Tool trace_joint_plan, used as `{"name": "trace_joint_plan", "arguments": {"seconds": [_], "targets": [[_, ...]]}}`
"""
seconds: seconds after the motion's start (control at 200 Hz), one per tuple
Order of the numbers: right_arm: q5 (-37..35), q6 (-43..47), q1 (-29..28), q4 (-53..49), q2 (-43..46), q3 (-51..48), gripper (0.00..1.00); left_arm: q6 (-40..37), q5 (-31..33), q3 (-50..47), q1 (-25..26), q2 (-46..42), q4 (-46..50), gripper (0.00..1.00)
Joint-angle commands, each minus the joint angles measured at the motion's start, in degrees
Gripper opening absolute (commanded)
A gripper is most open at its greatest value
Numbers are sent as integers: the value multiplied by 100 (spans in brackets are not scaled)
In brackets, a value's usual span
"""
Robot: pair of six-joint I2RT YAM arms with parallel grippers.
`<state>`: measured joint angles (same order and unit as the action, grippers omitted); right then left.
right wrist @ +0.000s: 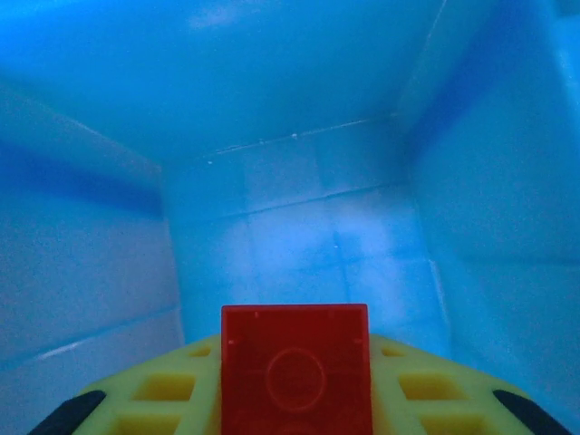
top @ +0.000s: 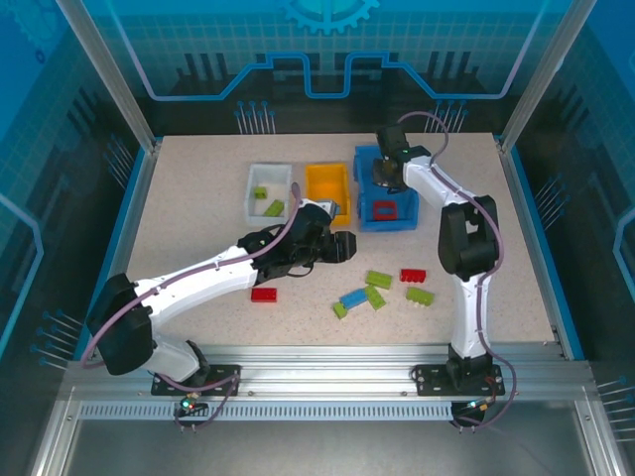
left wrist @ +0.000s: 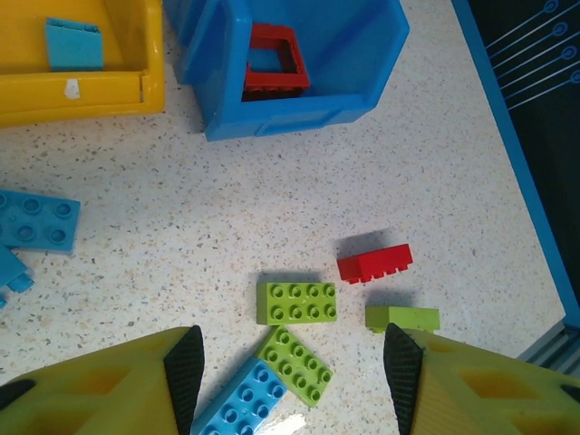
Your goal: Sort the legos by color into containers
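My left gripper [top: 339,245] [left wrist: 294,367] hangs open above the table, holding nothing. Below its jaws lie a lime green lego [left wrist: 294,364] and a light blue lego [left wrist: 237,405] touching it. Past them sit another green lego [left wrist: 296,303], a red lego [left wrist: 374,263] and a green one [left wrist: 402,318]. My right gripper [top: 383,175] [right wrist: 295,419] is inside the blue container [top: 369,212] [right wrist: 290,208], shut on a red lego [right wrist: 295,367]. A hollow red frame [top: 385,209] [left wrist: 272,62] lies in that container [left wrist: 362,54]. The orange container [top: 327,185] [left wrist: 82,91] holds a light blue lego [left wrist: 74,43]. The white container [top: 253,193] holds green legos [top: 274,208].
Loose legos lie in front of the containers: red [top: 264,294], green [top: 378,279], red [top: 413,275], green [top: 419,296], blue [top: 353,297]. More light blue legos [left wrist: 36,220] lie left of my left gripper. The blue table rim [left wrist: 521,172] runs along the right.
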<state>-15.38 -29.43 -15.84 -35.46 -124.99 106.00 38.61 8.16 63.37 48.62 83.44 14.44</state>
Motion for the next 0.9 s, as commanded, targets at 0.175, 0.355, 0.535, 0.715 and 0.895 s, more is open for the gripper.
{"name": "trace_joint_plan", "arguments": {"seconds": [0.175, 0.355, 0.535, 0.715, 0.895], "targets": [[80, -44, 7, -517, -107, 362, 51, -214, 357, -69, 69, -32, 231, 61], [-181, 56, -212, -473, 500, 199, 54, -307, 568, -235, 75, -241, 538, 63], [-550, 20, -425, -403, 1678, -335, 54, -565, 483, -334, 69, -477, 843, 67], [-733, -128, -858, -98, 3628, -2058, 56, -1277, -347, -208, 253, -169, 910, 67], [-542, -482, -1663, -292, 5578, -3865, 60, -1372, -238, -172, 505, 112, 1042, 68]]}}
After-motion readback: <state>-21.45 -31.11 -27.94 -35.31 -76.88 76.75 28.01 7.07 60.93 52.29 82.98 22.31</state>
